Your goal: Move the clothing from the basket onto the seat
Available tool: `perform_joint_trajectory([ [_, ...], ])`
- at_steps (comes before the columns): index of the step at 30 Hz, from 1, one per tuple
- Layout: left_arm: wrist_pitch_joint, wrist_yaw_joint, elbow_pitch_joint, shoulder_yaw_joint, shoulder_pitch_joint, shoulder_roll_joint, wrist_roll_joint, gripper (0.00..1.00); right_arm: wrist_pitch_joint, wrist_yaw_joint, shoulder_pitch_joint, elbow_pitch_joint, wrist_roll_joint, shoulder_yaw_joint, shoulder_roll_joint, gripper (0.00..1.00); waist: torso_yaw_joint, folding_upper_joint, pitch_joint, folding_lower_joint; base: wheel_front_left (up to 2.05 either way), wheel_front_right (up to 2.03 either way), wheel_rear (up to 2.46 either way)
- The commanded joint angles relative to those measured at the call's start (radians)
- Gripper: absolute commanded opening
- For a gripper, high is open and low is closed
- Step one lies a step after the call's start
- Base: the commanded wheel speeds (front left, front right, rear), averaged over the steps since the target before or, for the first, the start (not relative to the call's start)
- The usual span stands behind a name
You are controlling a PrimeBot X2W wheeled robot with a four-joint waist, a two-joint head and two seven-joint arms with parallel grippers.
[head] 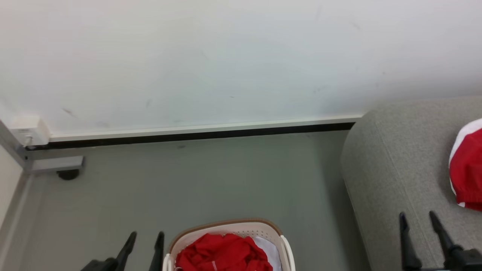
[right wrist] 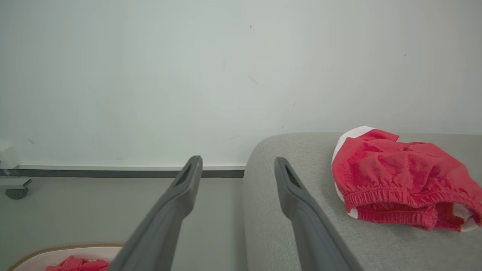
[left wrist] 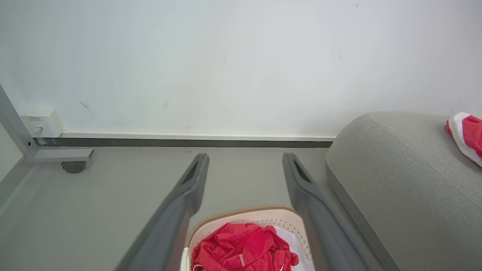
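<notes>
Fingers (left wrist: pixel 188 195) spread on left gripper (head: pixel 147 242) and right gripper (head: pixel 417 226), both empty. Red clothing (head: pixel 224 251) heaped in basket (head: pixel 226 224); left gripper just left of basket, right gripper over sofa (head: pixel 391 169) to basket's right. Risk: a careless pinch could drag the white pad (head: pixel 269 246) up too, or fabric snags the rim. Clothing soft, crumpled; a second red-and-white piece (right wrist: pixel 395 177) lies on sofa
</notes>
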Motion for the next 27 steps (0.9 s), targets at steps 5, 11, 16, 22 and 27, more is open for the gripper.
perform_joint_trajectory([
  [5, -0.001, -0.035, 0.029, 0.094, 0.072, -0.05, 0.057, 1.0, 0.001, -0.002, 0.056, 0.03, 0.053, 0.092, -0.001, 1.0, 0.047, 0.0, -0.038, 0.0003, 0.0, 0.0, 0.0],
  [11, -0.001, -0.075, 0.046, 0.15, 0.102, -0.081, 0.101, 1.0, 0.001, -0.002, 0.06, 0.065, 0.082, 0.143, 0.0, 1.0, 0.066, 0.0, -0.047, 0.0003, 0.0, 0.0, 0.0],
  [16, -0.001, -0.1, 0.053, 0.181, 0.101, -0.104, 0.139, 1.0, 0.001, -0.002, 0.051, 0.087, 0.087, 0.155, 0.0, 1.0, 0.079, 0.0, -0.051, 0.0003, 0.0, 0.0, 0.0],
  [22, -0.001, -0.118, 0.049, 0.206, 0.1, -0.123, 0.161, 1.0, 0.001, -0.002, 0.039, 0.098, 0.079, 0.155, 0.0, 1.0, 0.079, 0.0, -0.048, 0.0003, 0.0, 0.0, 0.0],
  [27, -0.001, -0.129, 0.051, 0.204, 0.083, -0.132, 0.179, 1.0, 0.001, -0.002, 0.023, 0.095, 0.091, 0.165, 0.0, 1.0, 0.053, 0.0, -0.026, 0.0003, 0.0, 0.0, 0.0],
])
